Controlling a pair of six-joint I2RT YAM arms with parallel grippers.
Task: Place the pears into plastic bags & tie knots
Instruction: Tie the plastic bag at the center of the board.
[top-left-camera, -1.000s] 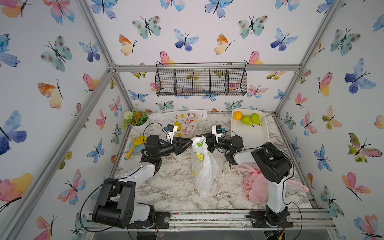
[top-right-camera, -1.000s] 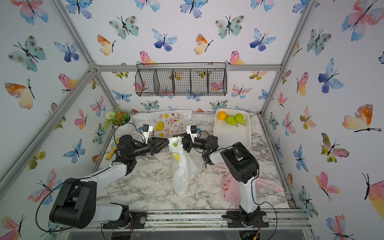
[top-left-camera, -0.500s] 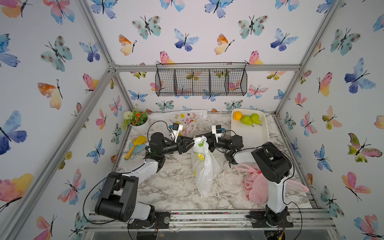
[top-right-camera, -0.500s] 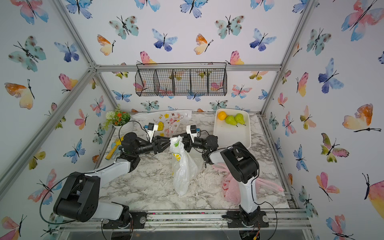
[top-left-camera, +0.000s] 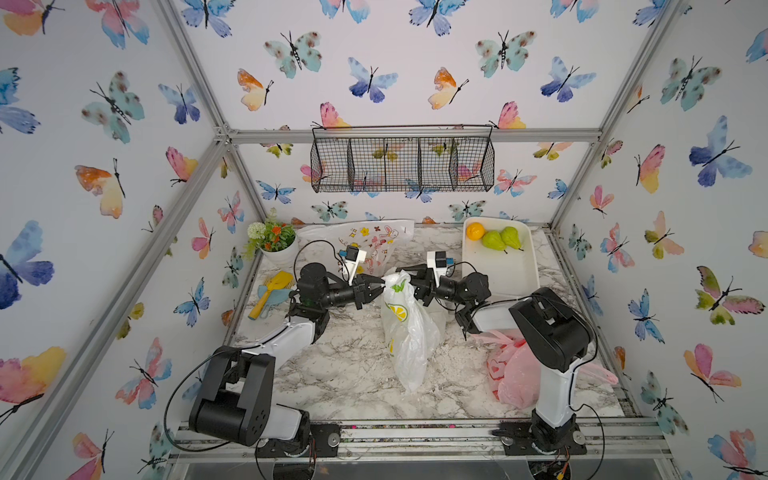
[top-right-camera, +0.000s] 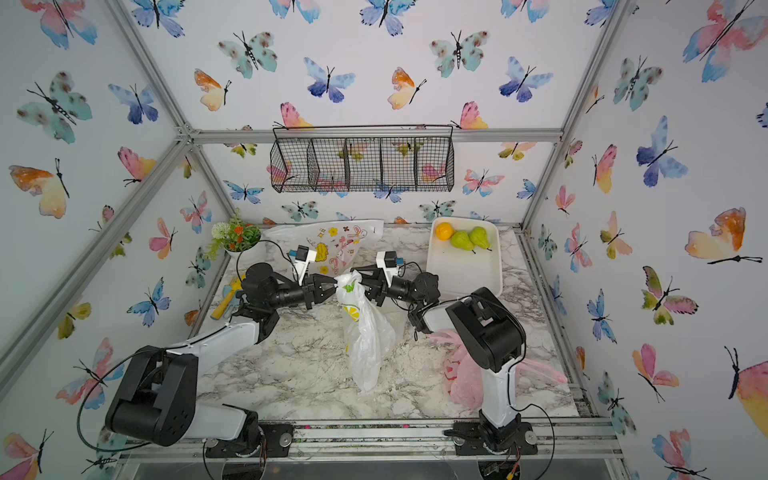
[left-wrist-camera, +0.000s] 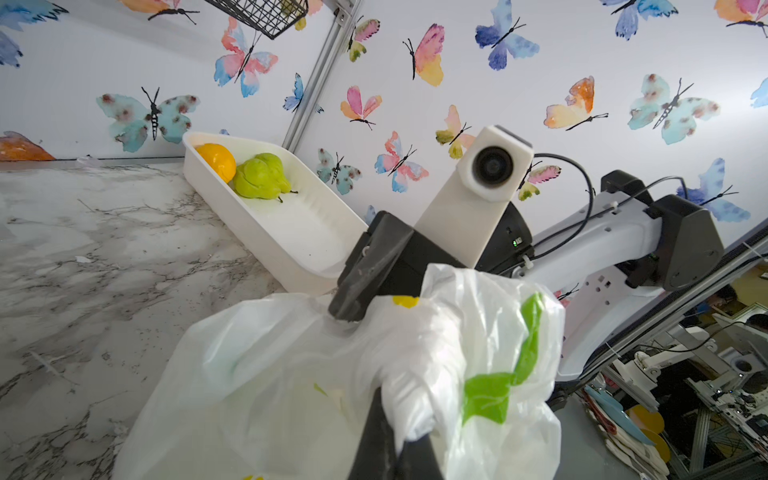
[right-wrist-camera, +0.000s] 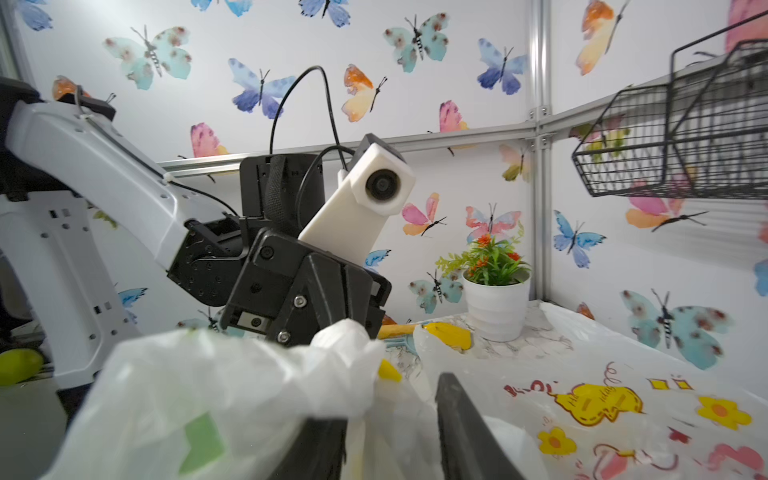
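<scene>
A white lemon-print plastic bag (top-left-camera: 409, 328) (top-right-camera: 365, 332) hangs upright at mid-table, its top bunched between both grippers. My left gripper (top-left-camera: 376, 286) (left-wrist-camera: 399, 432) is shut on a twisted strip of that top. On the opposite side my right gripper (top-left-camera: 409, 280) (right-wrist-camera: 390, 415) stands open, with loose plastic lying between its fingers (right-wrist-camera: 457, 415). Whether a knot is tied there I cannot tell. Two green pears (top-left-camera: 493, 240) (top-right-camera: 462, 240) (left-wrist-camera: 259, 178) lie in the white tray (top-left-camera: 498, 270). A pink bag (top-left-camera: 515, 370) lies by the right arm's base. The doodle bag (top-left-camera: 365, 241) (right-wrist-camera: 602, 407) lies flat at the back.
An orange (top-left-camera: 475, 230) shares the tray with the pears. A potted plant (top-left-camera: 272, 239) stands at the back left, with a yellow and blue toy scoop (top-left-camera: 270, 291) beside it. A wire basket (top-left-camera: 401, 164) hangs on the back wall.
My left gripper moved in to the lemon bag's top and shut on it. The right gripper, earlier shut on that top, has opened.
</scene>
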